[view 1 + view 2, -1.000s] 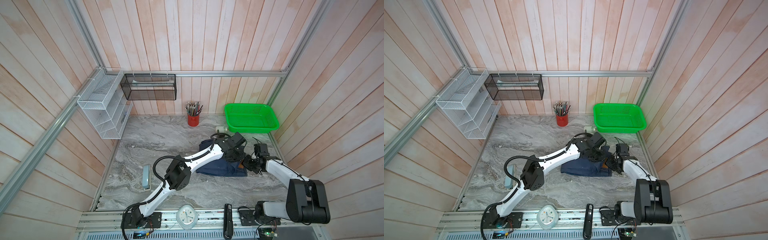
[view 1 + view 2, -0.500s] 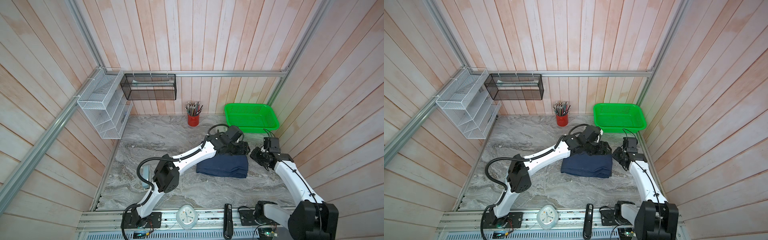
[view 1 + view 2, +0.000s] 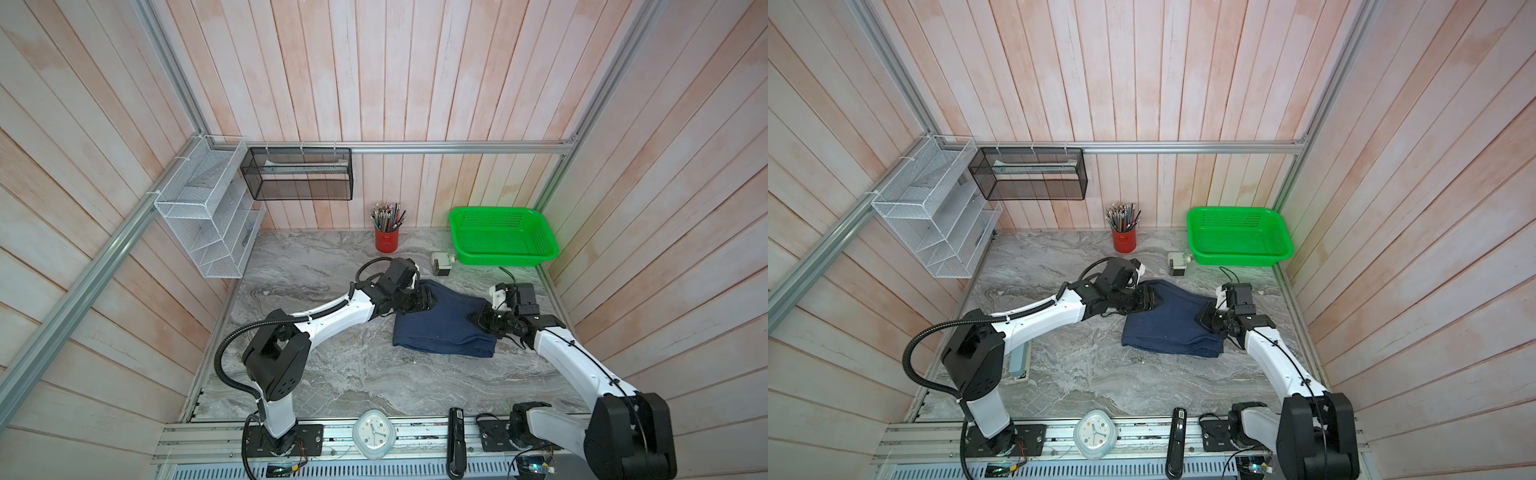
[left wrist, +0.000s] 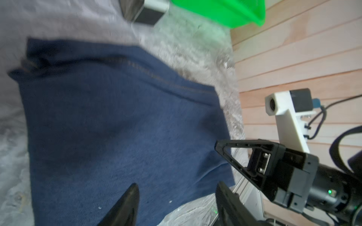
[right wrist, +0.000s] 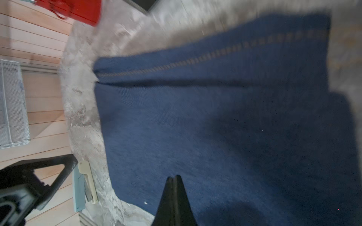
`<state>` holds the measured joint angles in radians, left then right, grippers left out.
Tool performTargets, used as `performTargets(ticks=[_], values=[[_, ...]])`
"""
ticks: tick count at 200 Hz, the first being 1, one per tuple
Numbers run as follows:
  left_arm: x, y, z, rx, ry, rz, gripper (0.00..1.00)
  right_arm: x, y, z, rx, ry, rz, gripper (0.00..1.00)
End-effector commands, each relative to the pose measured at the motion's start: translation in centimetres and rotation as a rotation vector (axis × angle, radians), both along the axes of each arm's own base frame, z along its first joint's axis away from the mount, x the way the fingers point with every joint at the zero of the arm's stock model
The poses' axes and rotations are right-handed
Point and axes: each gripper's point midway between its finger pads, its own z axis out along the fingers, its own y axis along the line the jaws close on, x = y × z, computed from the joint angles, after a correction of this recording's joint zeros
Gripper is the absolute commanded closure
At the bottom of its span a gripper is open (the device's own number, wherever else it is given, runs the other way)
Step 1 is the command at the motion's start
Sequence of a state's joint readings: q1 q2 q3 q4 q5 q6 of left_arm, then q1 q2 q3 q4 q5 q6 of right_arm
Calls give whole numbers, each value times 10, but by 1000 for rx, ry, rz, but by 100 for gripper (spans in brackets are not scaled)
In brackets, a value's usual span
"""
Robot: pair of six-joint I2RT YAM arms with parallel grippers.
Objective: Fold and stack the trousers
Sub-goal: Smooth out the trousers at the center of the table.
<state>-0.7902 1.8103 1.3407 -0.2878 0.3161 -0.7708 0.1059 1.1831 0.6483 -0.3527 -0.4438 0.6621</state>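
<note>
The trousers (image 3: 444, 326) (image 3: 1171, 326) lie folded into a flat navy denim bundle on the marble table, with orange stitching along one edge (image 5: 195, 60). My left gripper (image 3: 428, 299) (image 3: 1151, 300) hangs at the bundle's far left corner. It is open (image 4: 177, 185) and nothing is between its fingers; the denim (image 4: 117, 127) lies beneath them. My right gripper (image 3: 477, 322) (image 3: 1202, 319) is at the bundle's right end, over the cloth. It is shut (image 5: 174, 177), tips pressed together with no fabric between them.
A green basket (image 3: 503, 237) stands at the back right, with a small grey-and-white box (image 3: 441, 264) beside it and a red pencil cup (image 3: 386, 243) at the back. A pale blue stapler (image 3: 1019, 361) lies left. A clock (image 3: 372, 433) and a black remote (image 3: 456, 436) sit on the front rail.
The left gripper moved away from the bundle's right part. The left one now hangs open at the far left corner. The right one swung back, then returned shut to the right end.
</note>
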Motion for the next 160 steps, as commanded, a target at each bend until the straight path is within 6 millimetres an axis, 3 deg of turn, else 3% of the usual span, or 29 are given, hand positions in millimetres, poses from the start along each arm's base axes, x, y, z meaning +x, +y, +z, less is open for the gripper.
performTargets(ticks=[1,18,39,52,69,86,125,139,160], values=[[-17,-7,-14,-43,35,-70,39,-23,5,-27,37,96,21,100],[-22,13,-47,-10,117,-21,42,-44,-10,-51,-31,175,-18,100],[-26,38,-84,39,196,45,42,-66,-42,-79,-145,276,-120,100],[-26,50,-105,91,224,76,42,-66,-50,-85,-144,284,-138,100],[-23,54,-119,118,245,83,42,-55,-43,-76,-105,266,-117,100],[-17,46,-105,81,217,67,41,-32,-29,-50,-30,169,-73,100],[6,30,-25,-27,41,48,38,14,-32,24,-43,-66,-77,82],[20,28,-9,-32,-6,59,36,26,-40,32,-62,-107,-117,80],[47,24,-16,-19,-7,70,35,39,-48,23,-72,-97,-144,82]])
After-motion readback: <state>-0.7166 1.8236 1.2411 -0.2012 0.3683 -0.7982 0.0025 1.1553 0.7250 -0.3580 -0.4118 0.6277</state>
